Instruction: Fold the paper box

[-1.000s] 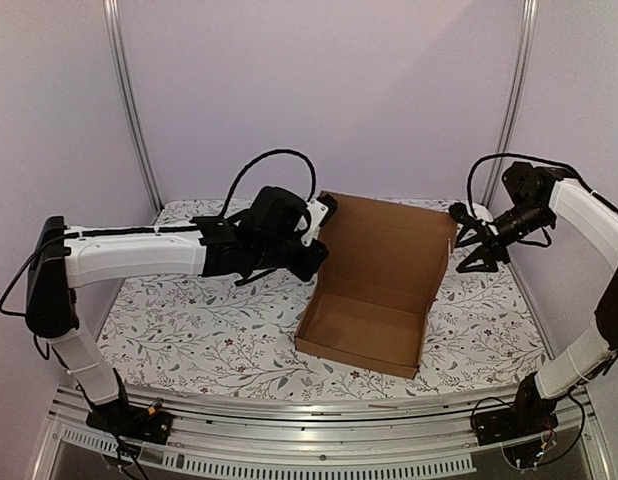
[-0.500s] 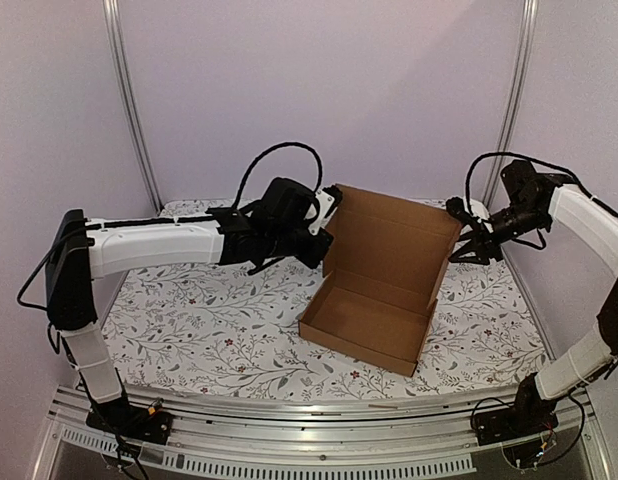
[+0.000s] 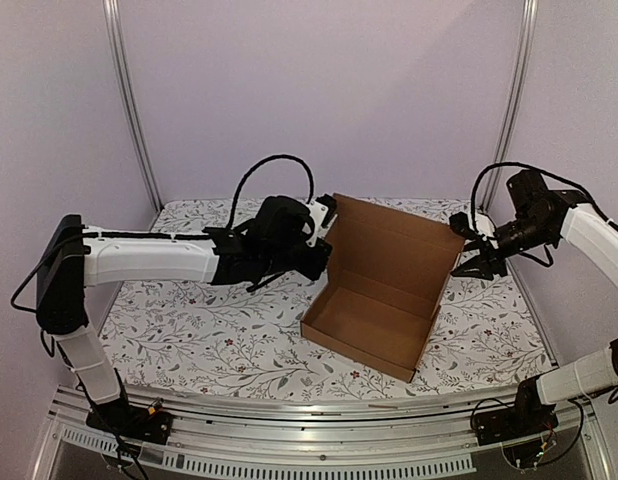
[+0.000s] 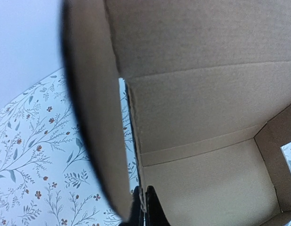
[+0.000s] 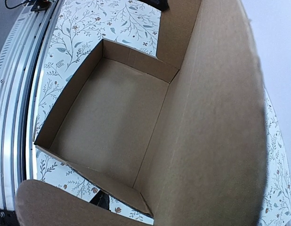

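Note:
The paper box (image 3: 374, 312) is a brown cardboard mailer lying in the middle of the table, with its walls up and its lid (image 3: 389, 245) standing upright at the back. My left gripper (image 3: 324, 235) is at the box's back left corner. In the left wrist view it (image 4: 144, 211) is shut on the edge of the left wall, next to a loose side flap (image 4: 96, 117). My right gripper (image 3: 467, 245) is open at the lid's right edge. In the right wrist view the box's inside (image 5: 112, 117) fills part of the frame and only one dark fingertip (image 5: 99, 200) shows.
The floral tablecloth (image 3: 189, 320) covers the table. Metal frame posts (image 3: 129, 110) stand at the back corners, with pale walls behind them. An aluminium rail (image 3: 289, 415) runs along the near edge.
The lid has come down a little and the box has shifted slightly. My left gripper stayed on the box's left edge. My right gripper rose, then settled by the lid's right edge.

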